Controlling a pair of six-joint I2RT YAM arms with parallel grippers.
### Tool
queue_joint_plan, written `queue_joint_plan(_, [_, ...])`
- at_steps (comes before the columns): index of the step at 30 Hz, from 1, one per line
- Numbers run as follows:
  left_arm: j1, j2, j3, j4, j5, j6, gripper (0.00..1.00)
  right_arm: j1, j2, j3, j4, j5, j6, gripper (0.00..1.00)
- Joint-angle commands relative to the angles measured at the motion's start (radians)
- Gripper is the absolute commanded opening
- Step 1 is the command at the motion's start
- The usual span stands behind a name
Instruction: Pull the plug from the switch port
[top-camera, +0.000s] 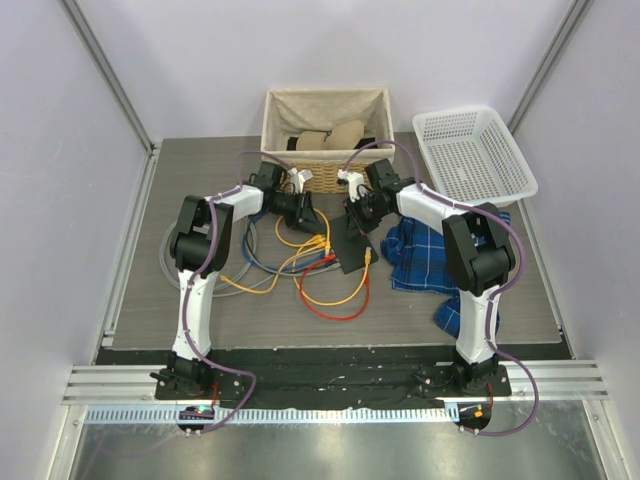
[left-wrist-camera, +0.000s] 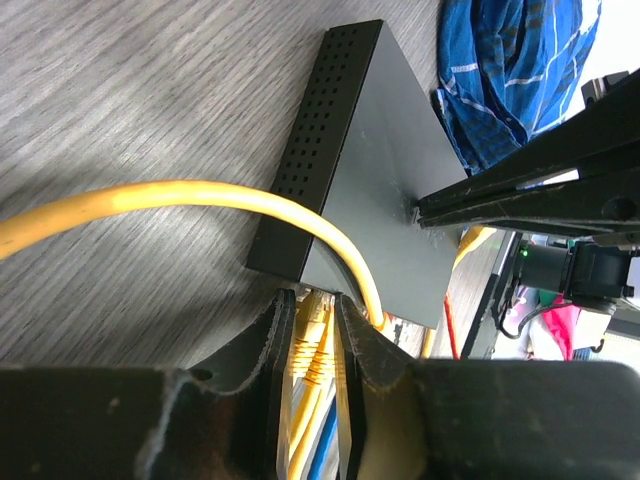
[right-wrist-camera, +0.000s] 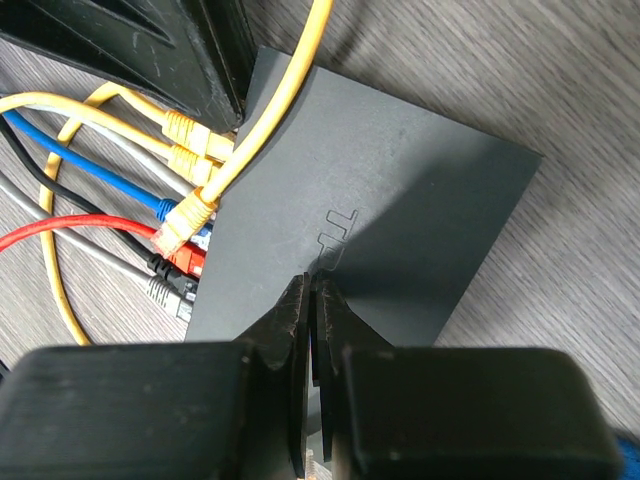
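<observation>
A fixed camera high above the near edge looks down and forward from far off, taking in the whole grey wood-grain desk (top-camera: 200, 180). The left wrist camera sits very close, looking past its own left hand (left-wrist-camera: 315, 310) across the flat black rectangular switch box (left-wrist-camera: 385, 180). The right wrist camera, just as close, looks down past the right hand (right-wrist-camera: 312, 290) onto the box top. All three views share that box and the yellow network cables (left-wrist-camera: 200, 195)

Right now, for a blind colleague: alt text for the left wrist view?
The left gripper straddles a yellow cable plug at the socket edge of the flat black switch box. The shut right gripper rests its tip on the box's top, on a grey wood-grain table.
</observation>
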Motion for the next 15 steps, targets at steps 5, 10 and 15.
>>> queue_joint_plan(5, [-0.019,0.022,0.030,-0.177,-0.086,0.004,0.00,0.020,0.042,-0.036,-0.038,0.084,-0.023,0.08])
queue_joint_plan(10, [-0.016,-0.001,-0.036,-0.132,-0.062,0.044,0.00,0.022,0.044,-0.036,-0.032,0.087,-0.022,0.08])
queue_joint_plan(15, [-0.018,0.015,-0.033,-0.127,-0.074,0.042,0.00,0.025,0.038,-0.044,-0.034,0.088,-0.022,0.08])
